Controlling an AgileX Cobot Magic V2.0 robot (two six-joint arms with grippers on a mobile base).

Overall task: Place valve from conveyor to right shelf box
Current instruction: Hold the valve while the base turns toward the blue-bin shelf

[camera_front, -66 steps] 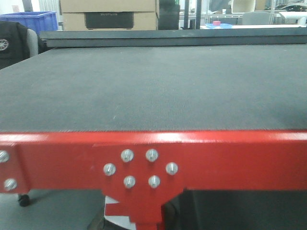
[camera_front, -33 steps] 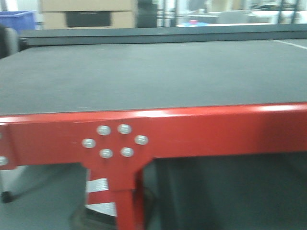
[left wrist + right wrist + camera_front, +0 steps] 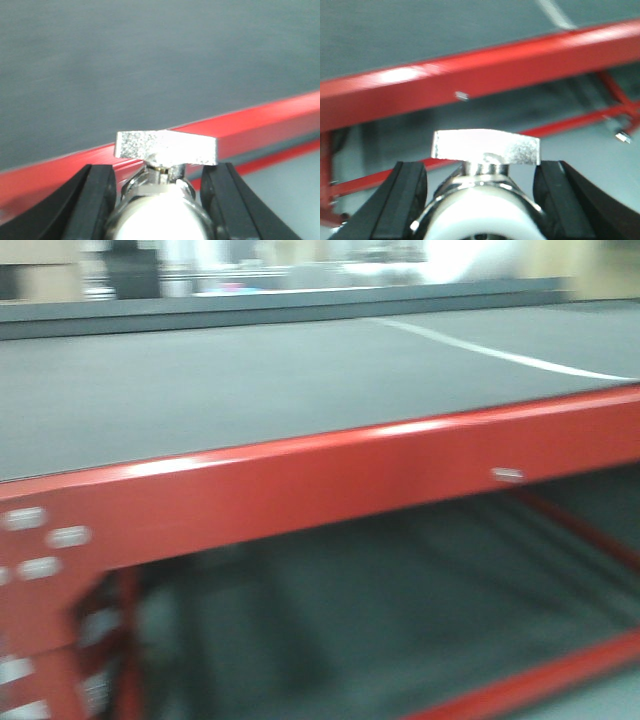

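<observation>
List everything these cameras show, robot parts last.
conveyor: one, dark grey, fills the front view, with a white line at its right.
frame: one, red, along the conveyor's near edge.
bolts: several, silver, on the frame, mostly at left.
left valve: one, silver, between the left tool's fingers.
right valve: one, silver, between the right tool's fingers.
left tool: one, black, shut on its valve.
right tool: one, black, shut on its valve.

front: strong sideways motion blur, bolt heads [image 3: 68,536] smeared to streaks, top centre blown out white | light: overhead, glare band along red rail [image 3: 300,485], dim beneath conveyor [image 3: 250,380] | left wrist: valve [image 3: 167,147] handle sharp and glinting, body soft | right wrist: second valve [image 3: 485,147] body overexposed, background blurred
</observation>
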